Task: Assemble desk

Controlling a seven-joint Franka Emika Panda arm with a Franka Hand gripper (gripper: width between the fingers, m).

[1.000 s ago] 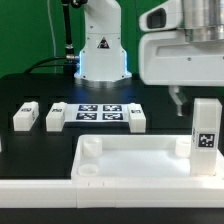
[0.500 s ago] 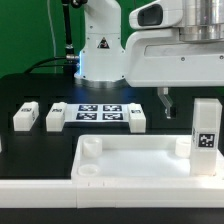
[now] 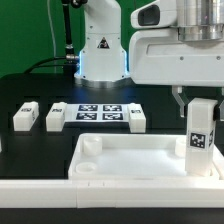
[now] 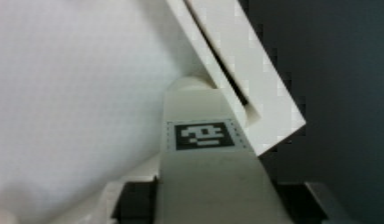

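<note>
The white desk top [image 3: 130, 165], a tray with a raised rim, lies at the front of the exterior view; it also fills much of the wrist view [image 4: 82, 90]. One white leg [image 3: 201, 128] with a tag stands on its corner at the exterior view's right, slightly tilted. My gripper [image 3: 192, 100] is at the leg's top. In the wrist view the leg [image 4: 208, 135] runs between the two dark fingers [image 4: 139, 200], which sit against its sides, so the gripper [image 4: 221, 205] is shut on it. Three more legs [image 3: 25, 116], [image 3: 55, 118], [image 3: 136, 118] lie on the black table.
The marker board [image 3: 97, 112] lies between the loose legs behind the desk top. The robot base [image 3: 100, 50] stands at the back, with cables at the back on the exterior view's left.
My gripper moved toward the exterior view's left, from beside the standing leg to over its top. The leg has shifted slightly left and tilted.
</note>
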